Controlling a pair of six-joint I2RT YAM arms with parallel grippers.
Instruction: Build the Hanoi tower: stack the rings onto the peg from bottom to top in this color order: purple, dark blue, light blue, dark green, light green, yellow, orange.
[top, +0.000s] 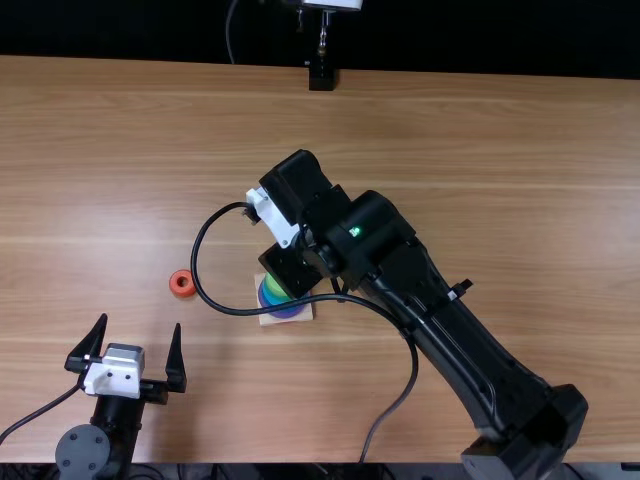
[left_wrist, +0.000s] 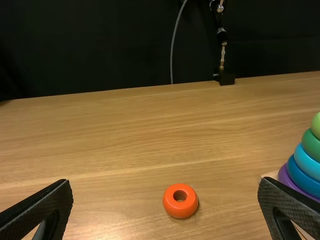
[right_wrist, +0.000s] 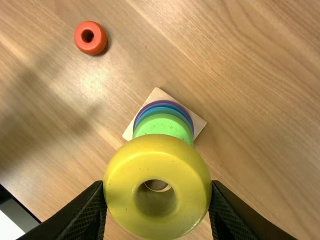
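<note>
Clock = top view, 12 at the desk's far edge, read from the stack unless noted.

Right tool: above the stack, its arm coming in from 4 o'clock. It has hold of yellow, a finger on each side, gap about as wide as the ring. Yellow's hole faces that wrist cam, with something pale visible through it; can't confirm that's the peg. Can't tell if yellow touches the ring below.

Left tool: between 8 and 9 o'clock, well apart from the stack. Fingers spread wide, nothing between them.

Stack: on the pale square base. Bottom to top: purple, dark blue, light blue, dark green, light green. Order matches spec so far, each ring smaller than the one under it.

Orange: off the stack, flat on the desk at 9 o'clock, hole up. From the left tool it's between 1 and 2 o'clock.

Rest: black stand at the far edge, 12 o'clock. Black cable loops off the right arm and crosses over the base in the top view.
</note>
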